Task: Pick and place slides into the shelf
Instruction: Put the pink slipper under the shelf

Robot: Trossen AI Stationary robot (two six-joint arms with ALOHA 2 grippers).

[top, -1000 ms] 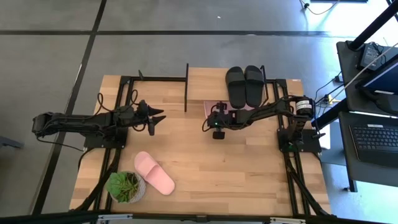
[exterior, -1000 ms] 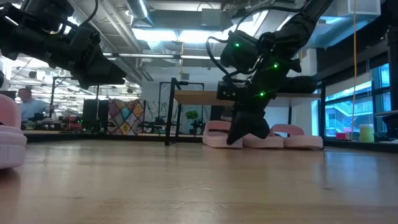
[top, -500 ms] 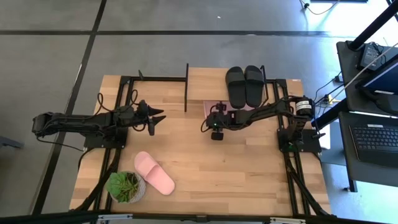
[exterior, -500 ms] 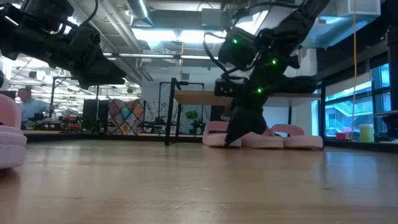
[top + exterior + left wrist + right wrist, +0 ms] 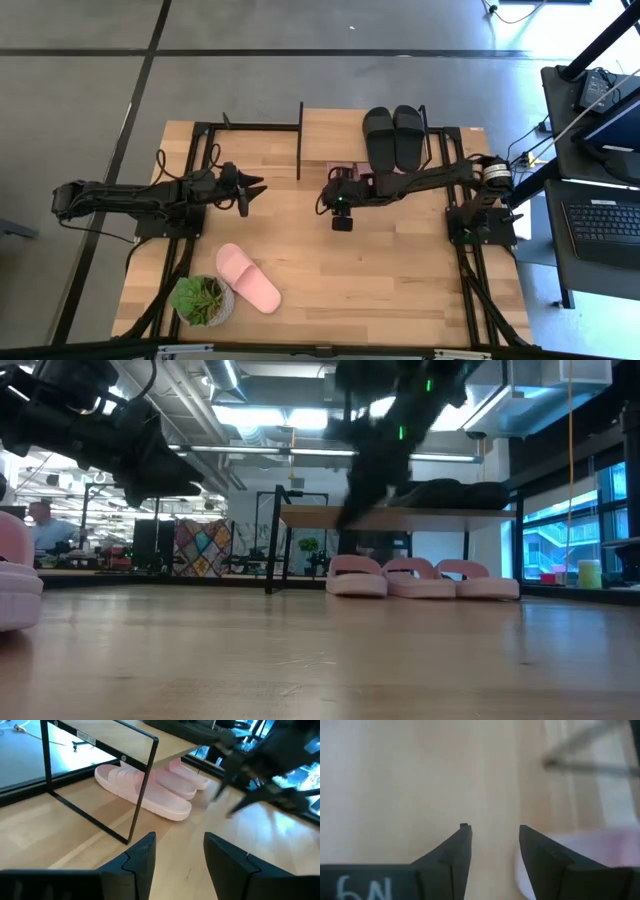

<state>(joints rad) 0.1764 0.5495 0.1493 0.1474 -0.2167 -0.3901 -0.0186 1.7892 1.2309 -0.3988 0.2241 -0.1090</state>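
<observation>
The shelf (image 5: 335,130) stands at the table's far side. A pair of black slides (image 5: 393,138) lies on its plank top. Three pink slides (image 5: 420,579) rest side by side on their soles on the table beneath it. Another pink slide (image 5: 248,277) lies sole down near the front left. My right gripper (image 5: 492,845) is open and empty. It hangs in the air just in front of the shelf's left part (image 5: 330,200), with the edge of a pink slide (image 5: 580,855) beside it. My left gripper (image 5: 177,855) waits open and empty at mid-left (image 5: 258,190).
A small potted green plant (image 5: 203,300) stands at the front left corner, next to the loose pink slide. Black frame rails run along both table sides. Bare wood lies between the two grippers and across the table's near middle.
My right gripper has let go of the leftmost pink slide under the shelf. It has risen and drawn back a little toward the table's near left. That slide stays on the table beneath the shelf.
</observation>
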